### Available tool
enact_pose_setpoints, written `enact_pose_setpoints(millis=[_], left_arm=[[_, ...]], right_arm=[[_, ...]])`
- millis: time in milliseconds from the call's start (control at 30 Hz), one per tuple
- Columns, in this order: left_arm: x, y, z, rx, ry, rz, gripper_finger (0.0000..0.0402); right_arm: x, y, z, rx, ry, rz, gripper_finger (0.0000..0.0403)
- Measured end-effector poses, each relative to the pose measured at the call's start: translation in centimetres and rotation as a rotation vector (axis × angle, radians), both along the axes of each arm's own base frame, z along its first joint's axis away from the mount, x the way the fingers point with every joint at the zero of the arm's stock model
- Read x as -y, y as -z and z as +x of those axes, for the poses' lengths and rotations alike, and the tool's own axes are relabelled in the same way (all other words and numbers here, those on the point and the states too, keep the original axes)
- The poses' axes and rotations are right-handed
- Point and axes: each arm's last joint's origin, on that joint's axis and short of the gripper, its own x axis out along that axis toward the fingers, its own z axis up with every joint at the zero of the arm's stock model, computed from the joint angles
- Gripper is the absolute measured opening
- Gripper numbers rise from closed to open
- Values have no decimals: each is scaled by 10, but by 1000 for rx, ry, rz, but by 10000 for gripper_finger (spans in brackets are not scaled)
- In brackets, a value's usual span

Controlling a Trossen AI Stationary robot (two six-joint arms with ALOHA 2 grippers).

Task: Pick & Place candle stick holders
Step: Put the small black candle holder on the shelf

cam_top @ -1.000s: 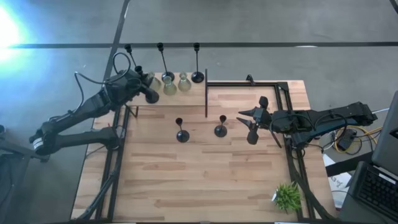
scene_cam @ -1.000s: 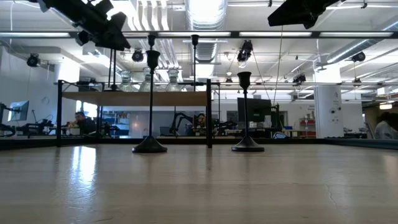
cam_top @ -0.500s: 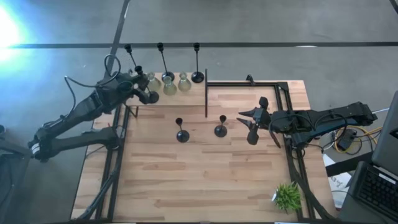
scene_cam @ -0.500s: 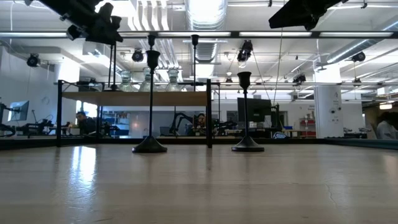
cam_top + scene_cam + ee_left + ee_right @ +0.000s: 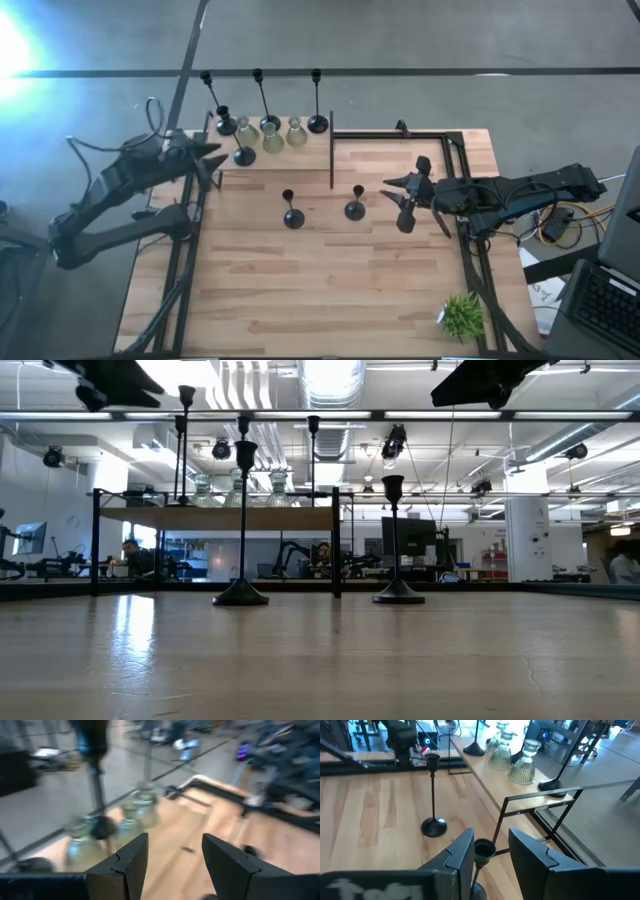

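Two black candle stick holders stand on their round bases mid-table: a tall one point(image 5: 292, 217) and a shorter one point(image 5: 354, 209). More black holders point(image 5: 317, 123) and three squat clear glass ones point(image 5: 273, 140) stand on a raised shelf point(image 5: 215, 516) at the far left. One black holder point(image 5: 243, 155) stands at the shelf's near side. My left gripper point(image 5: 210, 152) hovers open and empty to the left of it. My right gripper point(image 5: 402, 198) hovers open, high to the right of the shorter holder, whose cup point(image 5: 484, 849) shows between its fingers, untouched.
A black metal frame point(image 5: 400, 133) runs along the table's far and right sides, with an upright bar point(image 5: 331, 150) beside the shelf. A small green plant point(image 5: 462, 315) sits at the near right corner. Bare wood lies toward the near edge.
My left gripper has drawn back from the shelf toward the table's left edge, rising a little. The black holder it was at stays standing at the shelf's near side. My right arm has kept still.
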Motion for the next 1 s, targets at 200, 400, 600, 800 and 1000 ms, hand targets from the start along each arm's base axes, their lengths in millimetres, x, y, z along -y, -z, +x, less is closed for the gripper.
enact_pose_setpoints(millis=[200,400,600,800,1000], left_arm=[[14,2,-9,33,246,-51,190],[24,2,-16,77,402,-40,188],[25,6,-18,78,404,-19,188],[24,12,-16,64,403,-32,188],[23,15,-14,60,402,-35,188]], right_arm=[[-6,18,23,-82,-70,8,126],[-12,39,61,-74,-100,-41,130],[-16,57,97,27,-223,-1,120],[-8,80,127,124,-282,36,108],[7,103,158,132,-308,116,98]])
